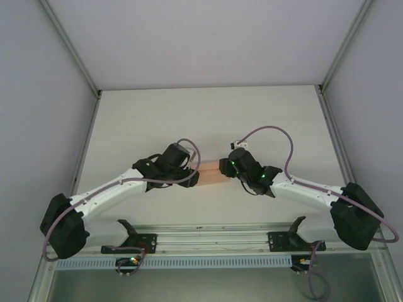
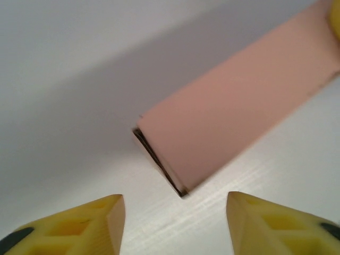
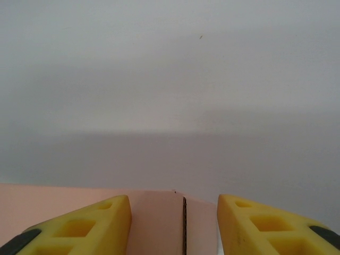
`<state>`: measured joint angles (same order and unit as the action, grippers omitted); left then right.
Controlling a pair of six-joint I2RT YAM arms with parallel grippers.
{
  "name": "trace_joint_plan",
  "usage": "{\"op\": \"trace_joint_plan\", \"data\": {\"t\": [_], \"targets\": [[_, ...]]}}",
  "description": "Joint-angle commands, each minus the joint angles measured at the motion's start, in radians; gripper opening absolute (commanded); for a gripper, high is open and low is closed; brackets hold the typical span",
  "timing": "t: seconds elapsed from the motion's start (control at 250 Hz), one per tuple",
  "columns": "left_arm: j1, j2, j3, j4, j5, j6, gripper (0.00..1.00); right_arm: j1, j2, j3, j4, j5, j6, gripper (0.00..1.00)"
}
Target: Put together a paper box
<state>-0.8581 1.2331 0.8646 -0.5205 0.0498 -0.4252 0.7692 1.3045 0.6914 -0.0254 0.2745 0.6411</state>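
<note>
**Pink box lying flat mid-table, a gripper at each end**

From above, the paper box [image 1: 211, 177] is just a short salmon-pink strip in the middle of the table [image 1: 208, 113]. The two black wrists crowd in over its ends, so you barely get its shape.

The left wrist camera gives way more. There the box is a long boxy shape of thin, plain, matte card running off diagonally to the upper right. Its near end shows dark layered edges where the card doubles over itself. The left gripper [image 2: 175, 196] has its chunky yellow fingers [image 2: 101, 223] spread apart with bare table between them, so it's holding nothing. The box end sits just ahead of the tips, not touching them.

In the right wrist camera, the right gripper [image 3: 172, 197] is spread too, over the other end. Pink card runs behind the left finger and across the gap, with a thin dark seam down it. It isn't clamped on anything I can see, but I can't tell if the tips touch the card.

Other stuff: the tabletop is white with a faint grain, the walls [image 1: 189, 38] are pale grey, and a purple cable [image 1: 286, 151] loops off each wrist.
</note>
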Motion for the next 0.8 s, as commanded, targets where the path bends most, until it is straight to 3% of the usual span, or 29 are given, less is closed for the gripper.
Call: {"op": "trace_joint_plan", "data": {"t": [0.0,0.092,0.188,0.383,0.503,0.651,0.795], "targets": [[-0.006,-0.035,0.055,-0.063,0.083,0.016,0.6,0.004,0.028,-0.03,-0.065,-0.049,0.026,0.46],[0.009,-0.028,0.069,-0.063,0.049,-0.011,0.67,0.003,0.033,-0.033,-0.07,-0.044,0.026,0.45],[0.069,-0.001,0.073,-0.048,0.047,-0.045,0.67,0.003,0.034,-0.042,-0.065,-0.043,0.028,0.45],[0.177,0.047,-0.007,0.124,0.217,-0.066,0.63,0.001,0.041,-0.05,-0.06,-0.046,0.028,0.44],[0.191,0.068,-0.077,0.178,0.244,-0.052,0.6,-0.003,0.051,-0.052,-0.047,-0.052,0.023,0.43],[0.208,0.079,-0.2,0.265,0.283,-0.084,0.41,-0.014,0.073,-0.066,-0.005,-0.095,0.022,0.41],[0.217,0.07,-0.322,0.379,0.281,-0.099,0.34,-0.035,0.072,-0.136,0.106,-0.156,0.006,0.36]]}}
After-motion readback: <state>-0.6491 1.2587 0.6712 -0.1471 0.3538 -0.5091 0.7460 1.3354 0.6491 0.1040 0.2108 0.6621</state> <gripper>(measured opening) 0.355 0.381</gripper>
